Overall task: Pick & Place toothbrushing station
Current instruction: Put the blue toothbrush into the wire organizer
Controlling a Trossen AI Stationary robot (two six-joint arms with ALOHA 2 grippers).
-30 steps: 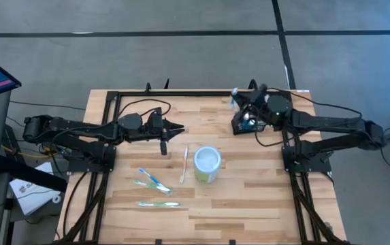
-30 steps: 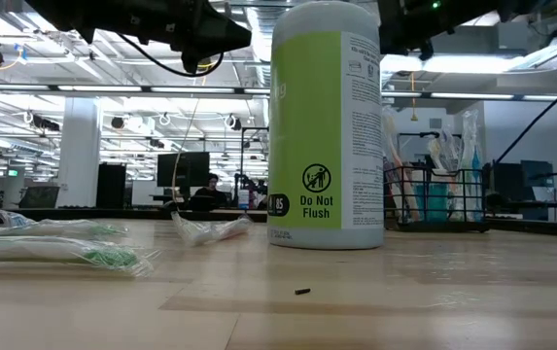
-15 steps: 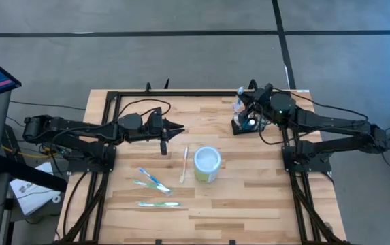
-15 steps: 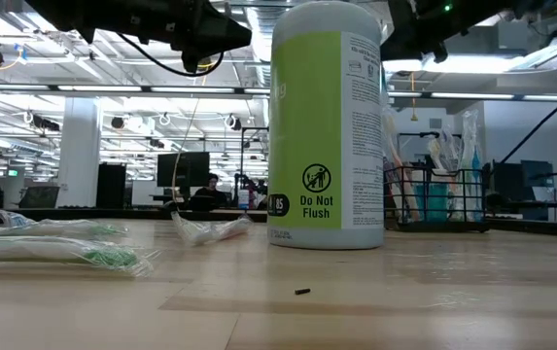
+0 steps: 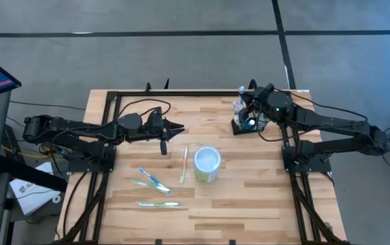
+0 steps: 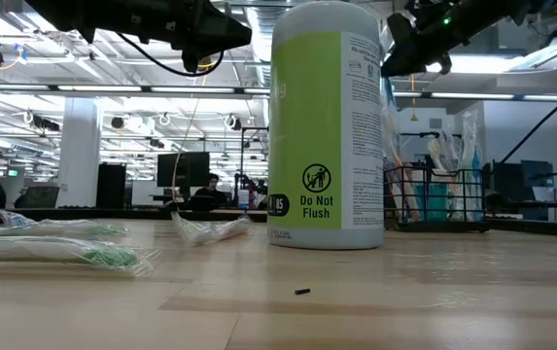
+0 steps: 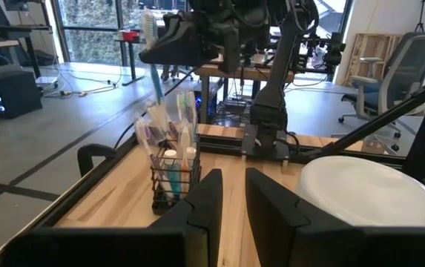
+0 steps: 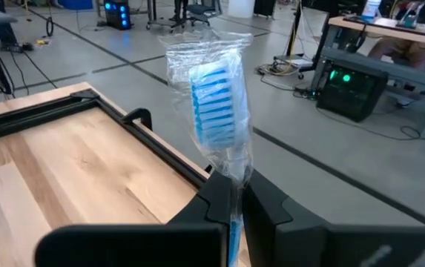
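Note:
The toothbrushing station, a small black wire-mesh basket, stands at the table's far right with several wrapped toothbrushes upright in it. My right gripper hovers just above it, shut on a wrapped blue toothbrush. My left gripper hangs still over the table's left middle, pointing level at the basket; a narrow gap shows between its fingers, with nothing in it. A white-and-pale-green round canister stands mid-table. My right gripper pinches the wrapped toothbrush between its two fingers just below the bristle head. The fingers come from the table's right, slanting slightly down, and lie across the brush. The brush stands upright, head above the fingers, handle running down among the basket's brushes; whether its end rests there I cannot tell.
Four wrapped toothbrushes lie on the wood left of the canister. A black rail frame runs along the table's far and left sides. A dark part hangs below my left wrist.
My right gripper has shifted a little above the basket and tipped its fingers downward, still shut on the wrapped toothbrush, which stays upright. The basket and my left arm have kept still.

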